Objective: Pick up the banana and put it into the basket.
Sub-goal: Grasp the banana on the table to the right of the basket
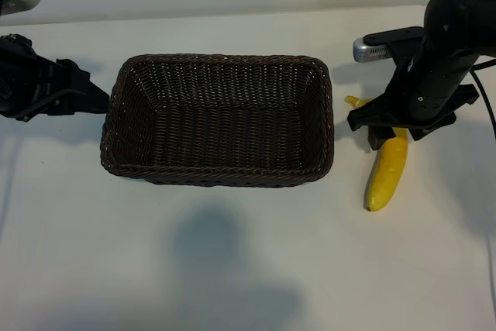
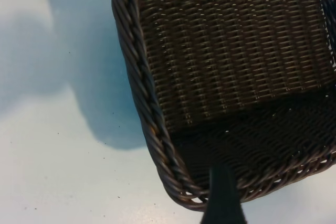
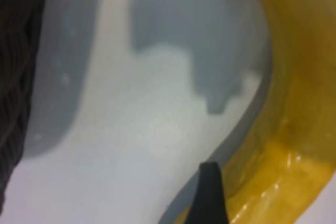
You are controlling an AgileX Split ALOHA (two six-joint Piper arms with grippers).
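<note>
In the exterior view, a dark brown wicker basket sits in the middle of the white tabletop, and the yellow banana lies on the tabletop just beside the basket's right end, outside it. The right claw points down directly over the banana's upper part, its fingers spread and gripping nothing. The left claw rests by the basket's left end, also spread and empty. In the left wrist view, one dark fingertip shows over the basket's woven corner, with bare tabletop next to the rim. In the right wrist view, the banana curves close by a dark fingertip, with the basket's weave at the picture's edge.
</note>
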